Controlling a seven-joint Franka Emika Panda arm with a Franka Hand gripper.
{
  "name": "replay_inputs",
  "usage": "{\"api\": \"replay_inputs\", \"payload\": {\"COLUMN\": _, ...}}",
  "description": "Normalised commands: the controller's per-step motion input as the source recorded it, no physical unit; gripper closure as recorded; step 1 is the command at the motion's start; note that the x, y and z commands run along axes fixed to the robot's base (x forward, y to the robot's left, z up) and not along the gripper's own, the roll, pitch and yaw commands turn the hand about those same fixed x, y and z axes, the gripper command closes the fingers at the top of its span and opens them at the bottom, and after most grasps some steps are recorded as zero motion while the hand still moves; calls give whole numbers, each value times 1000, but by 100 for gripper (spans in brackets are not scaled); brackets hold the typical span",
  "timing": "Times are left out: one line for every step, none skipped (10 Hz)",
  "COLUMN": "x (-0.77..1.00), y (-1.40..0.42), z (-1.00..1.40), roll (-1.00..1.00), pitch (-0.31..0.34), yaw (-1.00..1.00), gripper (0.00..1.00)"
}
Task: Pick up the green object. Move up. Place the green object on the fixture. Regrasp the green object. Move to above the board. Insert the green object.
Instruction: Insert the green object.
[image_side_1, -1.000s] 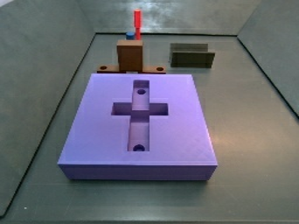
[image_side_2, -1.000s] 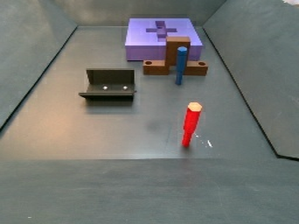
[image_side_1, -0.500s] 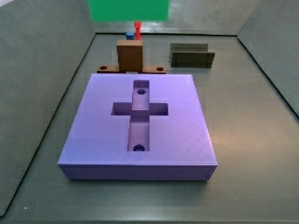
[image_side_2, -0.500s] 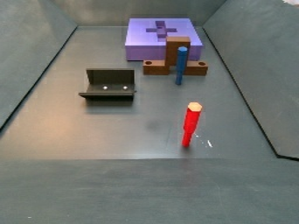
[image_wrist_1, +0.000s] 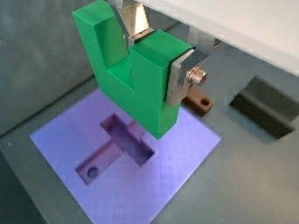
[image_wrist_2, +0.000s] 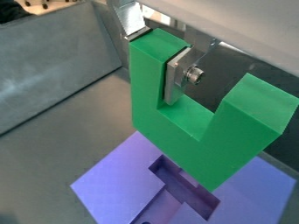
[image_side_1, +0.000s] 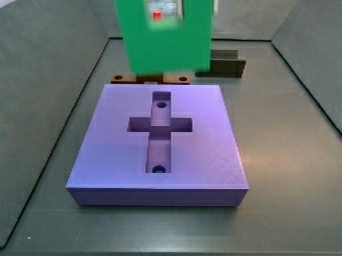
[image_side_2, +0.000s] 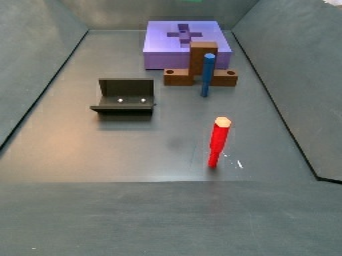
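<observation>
My gripper (image_wrist_1: 153, 51) is shut on the green object (image_wrist_1: 126, 87), a bright green U-shaped block. One prong sits between the silver fingers (image_wrist_1: 180, 80); both wrist views show this grip (image_wrist_2: 152, 54). The block hangs above the purple board (image_wrist_1: 177, 156) with its cross-shaped recess. In a side view the green object (image_side_1: 160, 38) fills the upper middle, blurred, over the board's (image_side_1: 201, 150) far edge. The dark fixture (image_side_2: 124, 97) stands apart on the floor and is empty. The gripper is out of the other side view, and only a sliver of the green object shows at its top edge.
A brown block (image_side_2: 201, 62) with a blue peg (image_side_2: 207, 76) stands just in front of the board (image_side_2: 187, 42). A red peg (image_side_2: 218, 143) stands upright on the floor. Grey walls enclose the floor. The fixture's edge also shows behind the green object (image_side_1: 233, 66).
The green object came into the side view from the top and moved down and nearer. It now covers the brown block and red peg there. Nothing on the floor moved.
</observation>
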Motion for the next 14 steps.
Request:
{"api": "replay_inputs", "payload": {"x": 343, "y": -129, "z": -883, "roll": 0, "pitch": 50, "yaw": 17, "gripper": 100}}
{"api": "replay_inputs", "payload": {"x": 349, "y": -146, "z": -806, "roll": 29, "pitch": 103, "yaw": 0, "gripper": 100}}
{"api": "replay_inputs", "payload": {"x": 266, "y": -149, "z": -654, "roll": 63, "pitch": 60, "yaw": 0, "gripper": 100}}
{"api": "replay_inputs", "payload": {"x": 109, "y": -100, "z": -420, "roll": 130, "pitch": 0, "yaw": 11, "gripper": 100}}
{"api": "replay_inputs", "payload": {"x": 46, "y": -37, "z": -317, "roll": 143, "pitch": 0, "yaw": 0, "gripper": 100}}
{"api": "replay_inputs", "payload": {"x": 0, "y": -14, "z": -291, "roll": 143, "pitch": 0, "yaw": 0, "gripper": 100}}
{"api": "replay_inputs", "payload": {"x": -43, "y": 0, "z": -257, "roll": 129, "pitch": 0, "yaw": 0, "gripper": 100}}
{"api": "replay_inputs", "payload": {"x": -149, "y": 0, "z": -266, "roll": 77, "pitch": 0, "yaw": 3, "gripper": 100}}
{"api": "replay_inputs", "payload": {"x": -197, "y": 0, "z": -269, "roll": 73, "pitch": 0, "yaw": 14, "gripper": 100}}
{"api": "replay_inputs", "payload": {"x": -197, "y": -37, "z": -243, "roll": 71, "pitch": 0, "yaw": 29, "gripper": 100}}
{"api": "replay_inputs", "payload": {"x": -189, "y": -26, "z": -260, "roll": 69, "pitch": 0, "yaw": 20, "gripper": 100}}
{"api": "replay_inputs", "payload": {"x": -194, "y": -23, "z": -266, "roll": 60, "pitch": 0, "yaw": 26, "gripper": 100}}
{"api": "replay_inputs", "payload": {"x": -169, "y": -46, "z": -269, "roll": 31, "pitch": -3, "yaw": 23, "gripper": 100}}
{"api": "replay_inputs", "payload": {"x": 0, "y": -77, "z": -369, "roll": 9, "pitch": -23, "yaw": 0, "gripper": 100}}
